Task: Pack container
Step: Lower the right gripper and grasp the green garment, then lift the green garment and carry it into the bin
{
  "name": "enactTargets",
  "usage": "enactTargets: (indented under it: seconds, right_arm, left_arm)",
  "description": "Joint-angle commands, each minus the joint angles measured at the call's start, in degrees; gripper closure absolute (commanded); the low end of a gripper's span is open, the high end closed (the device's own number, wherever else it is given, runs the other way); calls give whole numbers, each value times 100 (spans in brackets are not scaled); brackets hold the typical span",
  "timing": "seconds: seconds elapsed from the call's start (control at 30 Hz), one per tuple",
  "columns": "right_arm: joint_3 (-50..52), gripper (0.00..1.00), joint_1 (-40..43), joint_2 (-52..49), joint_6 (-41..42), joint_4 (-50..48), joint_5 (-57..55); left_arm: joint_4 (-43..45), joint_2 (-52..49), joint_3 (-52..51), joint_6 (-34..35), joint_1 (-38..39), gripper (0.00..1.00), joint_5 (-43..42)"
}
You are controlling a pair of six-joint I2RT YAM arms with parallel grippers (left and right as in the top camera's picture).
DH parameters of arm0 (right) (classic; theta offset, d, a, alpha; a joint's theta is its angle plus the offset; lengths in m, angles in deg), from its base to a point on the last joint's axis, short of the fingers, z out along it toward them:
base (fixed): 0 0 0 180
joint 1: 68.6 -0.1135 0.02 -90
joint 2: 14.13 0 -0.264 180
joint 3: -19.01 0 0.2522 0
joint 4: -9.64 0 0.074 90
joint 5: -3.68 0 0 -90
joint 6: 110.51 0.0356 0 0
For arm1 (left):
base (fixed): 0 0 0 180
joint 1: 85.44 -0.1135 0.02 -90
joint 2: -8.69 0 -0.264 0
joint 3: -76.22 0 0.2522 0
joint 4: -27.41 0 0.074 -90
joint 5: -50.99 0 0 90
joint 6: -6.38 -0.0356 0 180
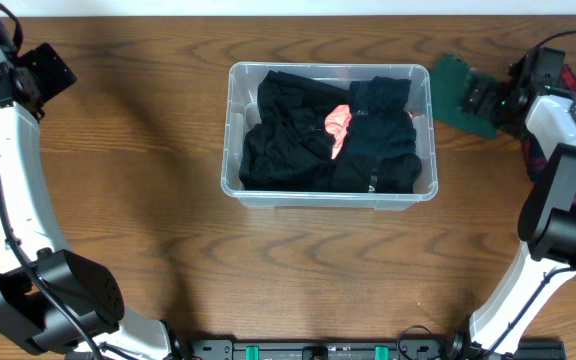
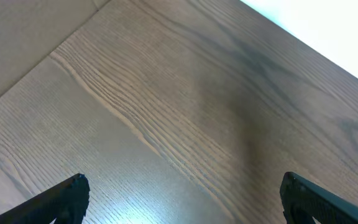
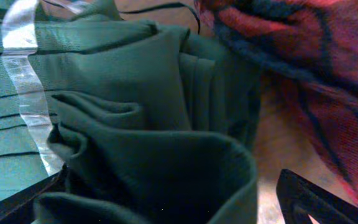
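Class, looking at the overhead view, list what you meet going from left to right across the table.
left gripper → clear container holding dark clothes → green garment → red patterned cloth at the far right

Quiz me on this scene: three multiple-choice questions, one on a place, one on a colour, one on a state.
1. Where does the green garment lie relative to the container? A inside it B right of it C left of it
2. What colour peeks between the black clothes? A pink B yellow C white
3. The left pincer is: A shut on cloth B open, empty C shut, empty
Answers: B, it lies outside the right wall; A, a pink patch shows mid-bin; B, it stands wide over the table.
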Motion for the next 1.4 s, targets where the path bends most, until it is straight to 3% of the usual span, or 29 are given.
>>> enactTargets:
  seconds: [0.0,0.3,0.4,0.73,1.0,1.37]
  right_arm:
    - [31,1,15,-236,90,-157,68]
    - [31,1,11,-691,90,-514,155]
    - [31,7,11,-693,90,-483,164]
    - [28,54,17,-688,70,-490,433]
    - [-20,99,26,-437,68,-431,507]
    - [-22,99,-7,1425,-413,131,581]
  left_arm:
    - [0,20,15,-17,-17,2,70]
    - [0,20,15,-17,-17,2,70]
    - [0,20,15,-17,-17,2,70]
    - [0,20,15,-17,-17,2,70]
    - [0,20,15,-17,-17,2,70]
    - [0,20,15,-17,-17,2,70]
